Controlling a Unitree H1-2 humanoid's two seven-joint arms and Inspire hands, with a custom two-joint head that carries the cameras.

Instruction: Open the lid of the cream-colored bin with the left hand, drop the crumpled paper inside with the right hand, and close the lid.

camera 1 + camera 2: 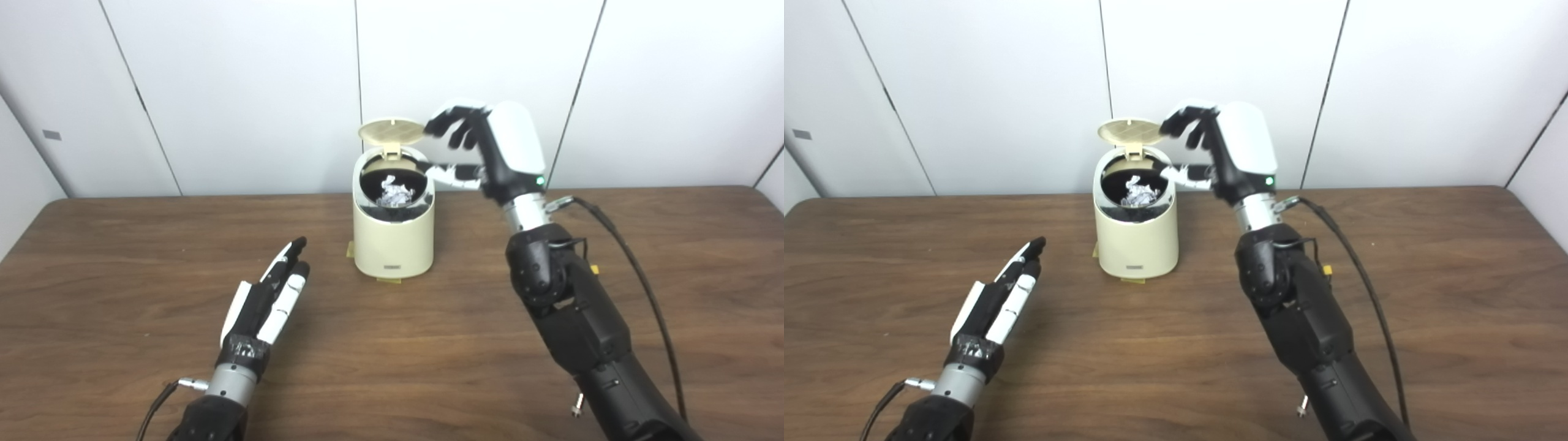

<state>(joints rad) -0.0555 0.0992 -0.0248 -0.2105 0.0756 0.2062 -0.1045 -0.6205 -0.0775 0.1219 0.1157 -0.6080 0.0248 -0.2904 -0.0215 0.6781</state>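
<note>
Nearest, on the brown wood-grain table (122, 263): black-and-white left hand (266, 303), flat, fingers straight and close together, empty, parked well short of the bin, likely out of the way. Farther back, centre: small cream-coloured round plastic bin (394, 242), hinged ribbed lid (391, 130) tipped up and open, white crumpled paper (394, 192) already lying inside. Beside and above the rim: right hand (474, 150), fingers spread, holding nothing, fingertips (436, 127) just at the lid's edge, seemingly poised to push it shut.
</note>
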